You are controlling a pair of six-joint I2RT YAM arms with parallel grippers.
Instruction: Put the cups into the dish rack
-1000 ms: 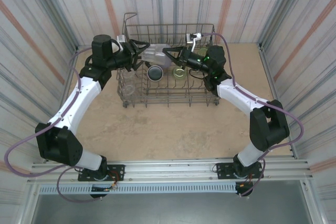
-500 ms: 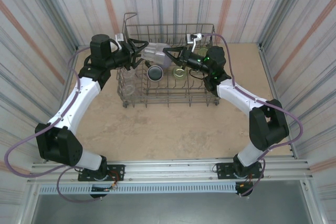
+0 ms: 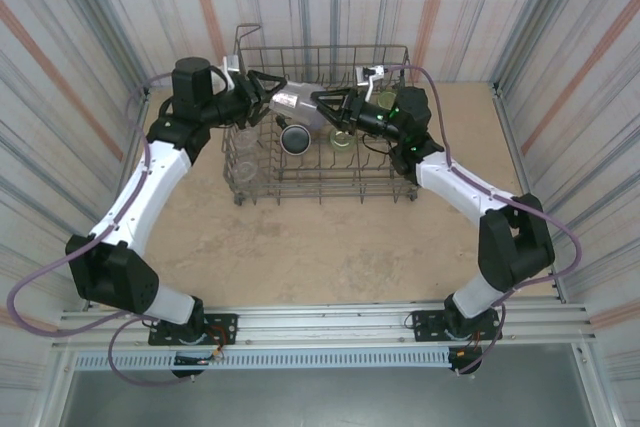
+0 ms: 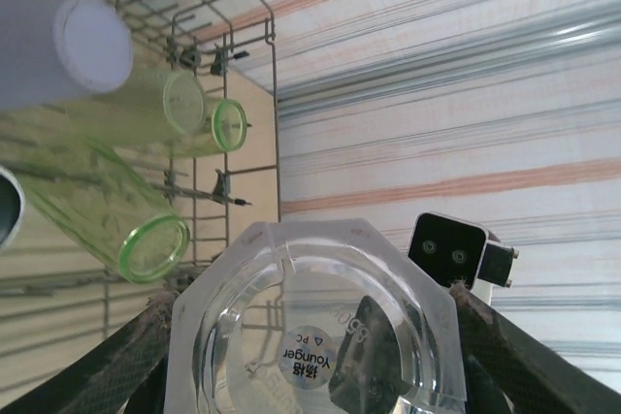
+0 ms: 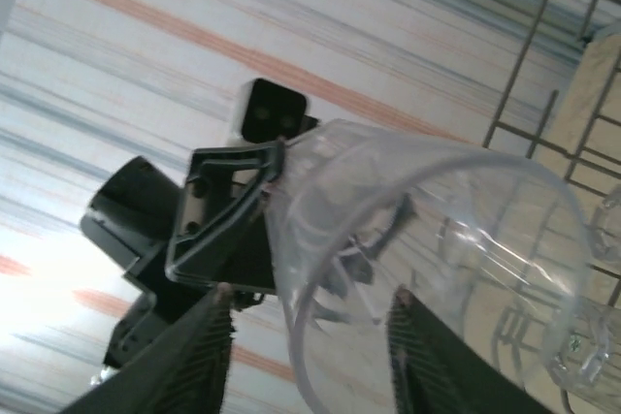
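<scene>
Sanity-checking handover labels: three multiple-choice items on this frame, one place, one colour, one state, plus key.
1. Where is the clear cup, relative to the dish rack? A) on the table before it B) beneath it C) held over it
2. Colour of the opaque cup? A) lavender B) red C) black
3. Jaws of the left gripper? A) open, empty B) shut on the clear cup's base C) shut on nothing
Key: C, top view shows it over the rack; A, seen in left wrist view; B, fingers press its base.
</scene>
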